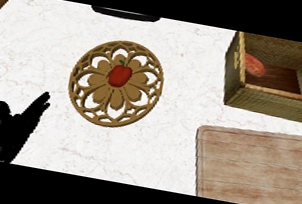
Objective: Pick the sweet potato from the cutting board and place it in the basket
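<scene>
Our left hand (13,126) rests at about eight o'clock in the view, fingers straight and spread apart, pointing up toward one o'clock, holding nothing; our right hand does not show at all. Just beyond the fingertips, toward the centre, lies a round carved wooden trivet (116,83) with a red bell pepper (120,75) sitting on its middle. Further out, at four o'clock, the cutting board (262,167) lies bare. At two o'clock stands the wicker basket (277,103), and the sweet potato (255,65) lies inside it against the left wall. We judge the task essentially finished: the potato is off the board and in the basket, with no carrying left.
</scene>
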You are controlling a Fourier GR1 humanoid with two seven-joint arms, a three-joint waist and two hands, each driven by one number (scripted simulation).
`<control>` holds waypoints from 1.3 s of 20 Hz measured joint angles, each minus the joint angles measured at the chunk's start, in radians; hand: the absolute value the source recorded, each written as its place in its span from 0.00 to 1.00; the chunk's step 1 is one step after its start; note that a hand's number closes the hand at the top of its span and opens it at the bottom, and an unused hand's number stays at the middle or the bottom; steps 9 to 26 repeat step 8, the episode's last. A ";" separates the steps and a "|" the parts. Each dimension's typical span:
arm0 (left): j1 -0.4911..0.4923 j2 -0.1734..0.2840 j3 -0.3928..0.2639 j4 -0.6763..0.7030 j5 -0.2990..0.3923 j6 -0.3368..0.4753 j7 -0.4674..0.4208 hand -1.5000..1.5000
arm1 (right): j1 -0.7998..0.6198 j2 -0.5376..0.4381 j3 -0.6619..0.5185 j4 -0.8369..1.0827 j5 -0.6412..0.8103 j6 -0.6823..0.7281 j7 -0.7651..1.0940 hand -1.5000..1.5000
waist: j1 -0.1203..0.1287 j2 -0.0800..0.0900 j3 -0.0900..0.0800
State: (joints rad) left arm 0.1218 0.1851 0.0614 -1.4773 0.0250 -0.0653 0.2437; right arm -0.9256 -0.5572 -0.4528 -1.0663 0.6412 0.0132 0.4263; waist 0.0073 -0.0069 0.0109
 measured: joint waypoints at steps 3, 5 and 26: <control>0.001 -0.009 -0.003 -0.006 -0.009 0.012 0.006 0.50 | 0.019 -0.022 -0.046 -0.017 -0.037 -0.011 0.010 0.00 | -0.004 -0.001 0.000; 0.001 -0.013 -0.002 0.001 -0.013 0.016 0.002 0.50 | 0.039 -0.045 -0.071 -0.044 -0.057 -0.003 0.032 0.00 | -0.009 -0.003 0.000; -0.003 -0.016 0.000 0.001 -0.016 0.020 0.011 0.50 | 0.072 -0.098 -0.120 -0.056 -0.087 0.012 0.038 0.00 | -0.012 -0.003 -0.001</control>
